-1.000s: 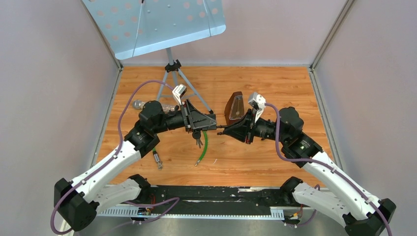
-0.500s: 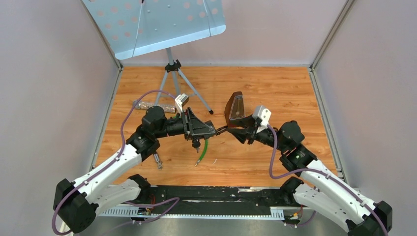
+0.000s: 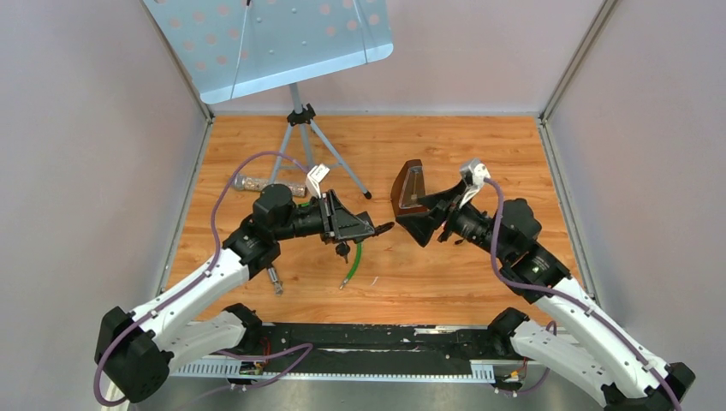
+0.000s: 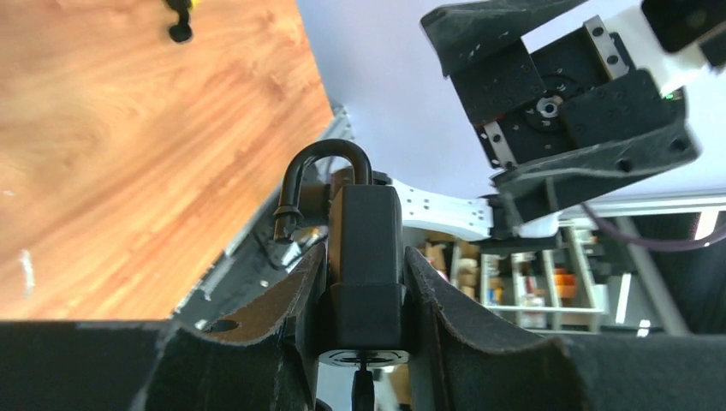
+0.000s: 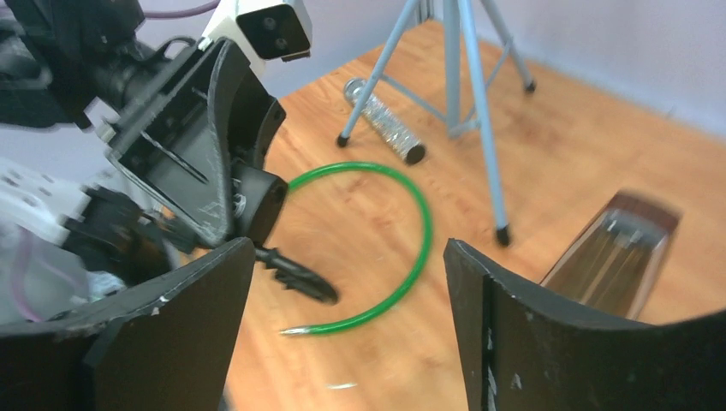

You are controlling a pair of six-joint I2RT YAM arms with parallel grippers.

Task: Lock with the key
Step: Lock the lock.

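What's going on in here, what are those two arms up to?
Two robot arms are working on a black padlock. The left hand grips its body above the wooden table, with a key hanging from the keyhole end. The free end of the shackle sits outside the body, so it isn't locked yet. The right hand is wide open beside it, holding nothing.

My right pincer (image 5: pixel 342 257), fingers spread wide, faces the left pincer (image 5: pixel 224 184).
At 9 o'clock I see the left pincer clamping a black padlock (image 5: pixel 264 195). A green cable (image 5: pixel 425 224) loops on the desk (image 5: pixel 556 154) at centre, with tripod legs (image 5: pixel 479 111) at 12, a glittery cylinder (image 5: pixel 385 120) beside them and a wooden metronome (image 5: pixel 612 248) at 3.
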